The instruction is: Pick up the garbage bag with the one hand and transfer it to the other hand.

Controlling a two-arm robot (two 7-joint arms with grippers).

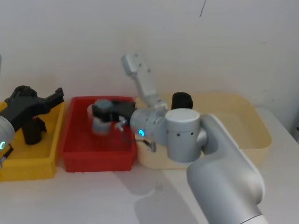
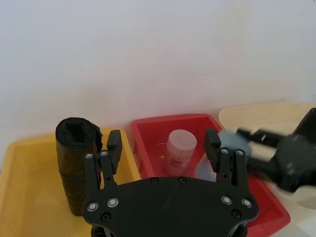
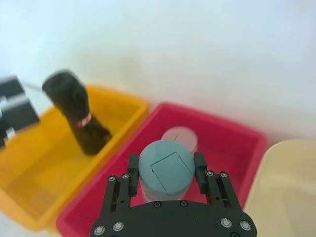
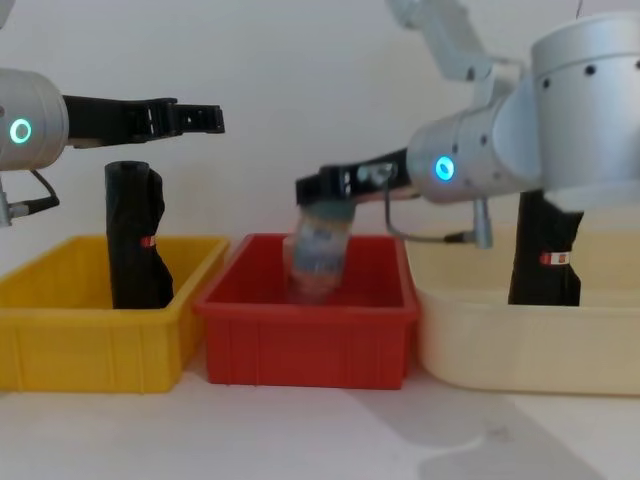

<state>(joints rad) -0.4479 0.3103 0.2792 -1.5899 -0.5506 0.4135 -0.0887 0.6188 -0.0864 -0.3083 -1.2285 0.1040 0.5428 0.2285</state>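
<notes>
The garbage bag [image 1: 181, 100] [image 4: 545, 250], a tall black roll with a red-and-white band, stands upright in the cream bin [image 1: 254, 135] behind my right arm. Over the red bin [image 1: 93, 161], my right gripper [image 1: 106, 115] [image 3: 166, 163] [image 4: 325, 192] is shut on a grey-capped bottle [image 3: 165, 173] [image 4: 318, 255]. My left gripper [image 1: 57, 96] [image 2: 163, 145] [image 4: 205, 118] hangs open and holds nothing. It is above the yellow bin [image 1: 28, 163], far from the garbage bag.
A second black roll [image 1: 32, 130] [image 2: 76, 163] [image 3: 79, 113] [image 4: 135, 240], bulging and with a red mark, stands in the yellow bin under my left gripper. A white jar [image 2: 177, 148] [image 3: 180, 137] sits in the red bin. A white wall runs behind the bins.
</notes>
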